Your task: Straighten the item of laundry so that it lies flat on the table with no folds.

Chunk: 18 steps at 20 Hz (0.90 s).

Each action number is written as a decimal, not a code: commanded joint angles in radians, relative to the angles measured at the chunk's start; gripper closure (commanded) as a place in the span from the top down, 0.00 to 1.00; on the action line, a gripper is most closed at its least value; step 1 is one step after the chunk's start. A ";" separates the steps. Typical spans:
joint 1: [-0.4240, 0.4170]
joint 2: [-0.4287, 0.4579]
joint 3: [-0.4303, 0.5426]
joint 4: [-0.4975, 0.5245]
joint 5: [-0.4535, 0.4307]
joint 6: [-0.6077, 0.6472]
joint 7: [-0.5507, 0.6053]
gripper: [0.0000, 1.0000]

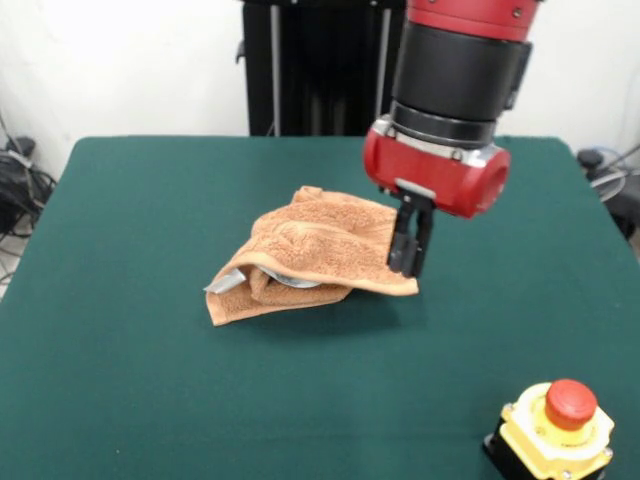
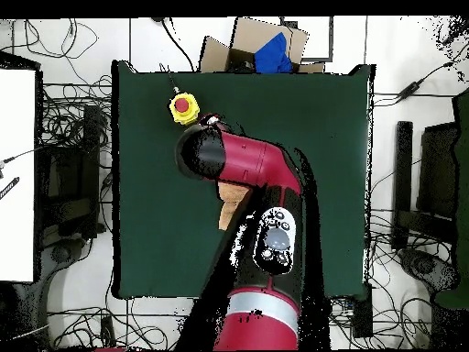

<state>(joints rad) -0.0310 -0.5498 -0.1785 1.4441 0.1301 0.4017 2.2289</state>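
Observation:
The orange-tan towel [image 1: 315,250] lies crumpled and folded over itself near the middle of the green table [image 1: 130,210]. A grey-white tag [image 1: 227,282] sticks out at its left. My gripper [image 1: 411,250] hangs high above the towel's right edge. Its black fingers stand close together above that edge, which looks slightly raised with a shadow under it. In the overhead view only a small part of the towel [image 2: 233,203] shows beside the red arm [image 2: 247,165]; the gripper itself is hidden under the arm there.
A yellow box with a red stop button [image 1: 558,428] sits at the table's front right corner, and it also shows in the overhead view [image 2: 183,107]. A cardboard box with something blue [image 2: 266,48] stands off the table. Cables lie on the floor around.

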 commanded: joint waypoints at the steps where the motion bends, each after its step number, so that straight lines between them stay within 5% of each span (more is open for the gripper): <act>1: -0.039 -0.016 0.072 0.154 -0.099 0.044 -0.016 1.00; 18: -0.115 -0.038 0.124 0.208 -0.152 0.059 -0.053 1.00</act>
<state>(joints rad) -0.1122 -0.5934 -0.1710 1.5179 0.0368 0.4015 2.2289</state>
